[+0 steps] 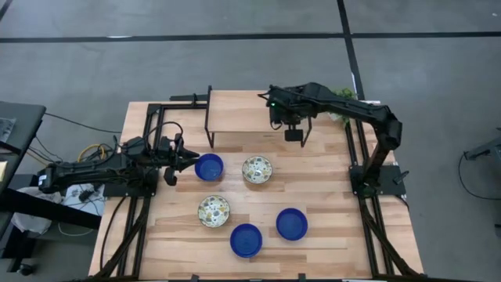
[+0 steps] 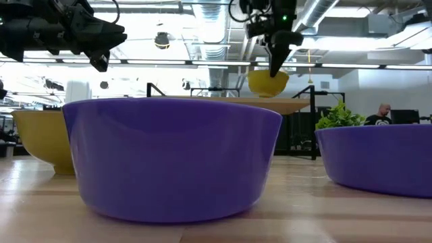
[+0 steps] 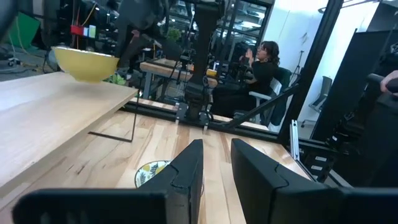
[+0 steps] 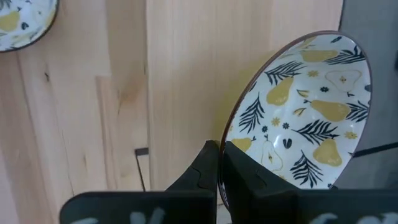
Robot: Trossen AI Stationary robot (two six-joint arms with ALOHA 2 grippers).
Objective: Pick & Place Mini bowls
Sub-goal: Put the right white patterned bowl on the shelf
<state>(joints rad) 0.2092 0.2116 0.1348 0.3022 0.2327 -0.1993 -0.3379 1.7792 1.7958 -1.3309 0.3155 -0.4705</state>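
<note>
Five mini bowls rest on their bases on the table: a blue one (image 1: 209, 167), a floral one (image 1: 257, 170), a second floral one (image 1: 214, 210) and two more blue ones (image 1: 246, 240) (image 1: 291, 223). The sixth bowl (image 4: 305, 106) is yellow outside with a pear-and-leaf pattern inside. My right gripper (image 1: 293, 135) is shut on it above the raised wooden shelf (image 1: 250, 117). My left gripper (image 1: 188, 162) hovers open beside the first blue bowl, raised off the table (image 2: 104, 50), and touches nothing. My right gripper (image 4: 219, 149) pinches the patterned bowl's rim (image 4: 233, 134), one finger inside the bowl and one outside. The fingers come from above, pointing down (image 2: 277, 64). The bowl (image 2: 268, 82) hangs lifted clear, roughly upright, just above the shelf top.
The shelf stands on a black frame (image 1: 209, 117) at the table's far side. A green plant (image 1: 342, 94) sits at the far right corner. Bare wood lies between the shelf and the bowls. A person (image 3: 264, 68) sits in the room beyond the table.
</note>
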